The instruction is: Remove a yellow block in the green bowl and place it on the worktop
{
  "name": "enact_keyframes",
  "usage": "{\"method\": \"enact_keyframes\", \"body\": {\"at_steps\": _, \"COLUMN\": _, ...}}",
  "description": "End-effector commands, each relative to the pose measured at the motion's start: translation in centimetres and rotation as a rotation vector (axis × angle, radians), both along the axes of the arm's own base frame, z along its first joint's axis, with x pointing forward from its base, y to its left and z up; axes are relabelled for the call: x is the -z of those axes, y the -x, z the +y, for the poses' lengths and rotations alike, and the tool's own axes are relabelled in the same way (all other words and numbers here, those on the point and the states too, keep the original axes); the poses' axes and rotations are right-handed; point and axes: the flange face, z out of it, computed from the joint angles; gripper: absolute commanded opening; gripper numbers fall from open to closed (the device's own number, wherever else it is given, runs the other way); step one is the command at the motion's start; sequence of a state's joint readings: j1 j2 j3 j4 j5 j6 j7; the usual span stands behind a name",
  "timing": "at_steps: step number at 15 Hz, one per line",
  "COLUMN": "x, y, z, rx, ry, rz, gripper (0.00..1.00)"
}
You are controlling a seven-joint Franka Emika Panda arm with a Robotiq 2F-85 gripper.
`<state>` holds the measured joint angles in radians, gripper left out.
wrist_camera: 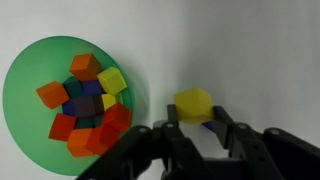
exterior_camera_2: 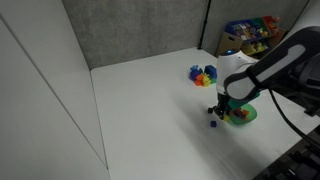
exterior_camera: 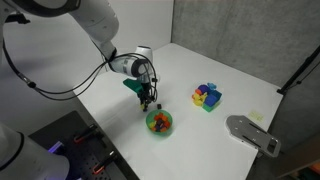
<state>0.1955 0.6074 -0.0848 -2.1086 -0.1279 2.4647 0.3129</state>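
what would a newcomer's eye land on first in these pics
Probably the bright green bowl full of coloured blocks, left in the wrist view. Then the lone yellow block beside it against the white worktop, between the fingertips of the black claw. In an exterior view, a colourful block cluster lies farther off.
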Motion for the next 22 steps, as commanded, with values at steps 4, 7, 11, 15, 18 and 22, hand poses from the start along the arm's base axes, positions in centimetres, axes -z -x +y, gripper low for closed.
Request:
{"method": "enact_keyframes", "body": {"at_steps": 4, "x": 2.2, "y": -1.8, "z": 1.0, "rx": -0.059, "ry": 0.062, "rz": 0.002, "gripper": 0.15}}
{"method": "enact_keyframes", "body": {"at_steps": 7, "x": 2.9, "y": -2.1, "z": 1.6, "rx": -0.072, "ry": 0.063, "rz": -0.003, "gripper": 0.15}}
{"method": "enact_keyframes", "body": {"at_steps": 11, "x": 3.7, "y": -2.4, "z": 2.2, "rx": -0.085, "ry": 0.061, "rz": -0.005, "gripper": 0.15}}
{"method": "enact_keyframes", "body": {"at_steps": 15, "x": 4.1, "y": -2.5, "z": 2.4, "rx": -0.092, "ry": 0.058, "rz": -0.009, "gripper": 0.15}}
{"method": "enact_keyframes", "body": {"at_steps": 18, "x": 3.9, "y": -2.6, "z": 2.5, "rx": -0.094, "ry": 0.053, "rz": -0.015, "gripper": 0.66}}
{"method": "enact_keyframes", "body": {"at_steps": 22, "x": 3.2, "y": -2.6, "z": 2.5, "rx": -0.097, "ry": 0.05, "rz": -0.022, "gripper": 0.95}}
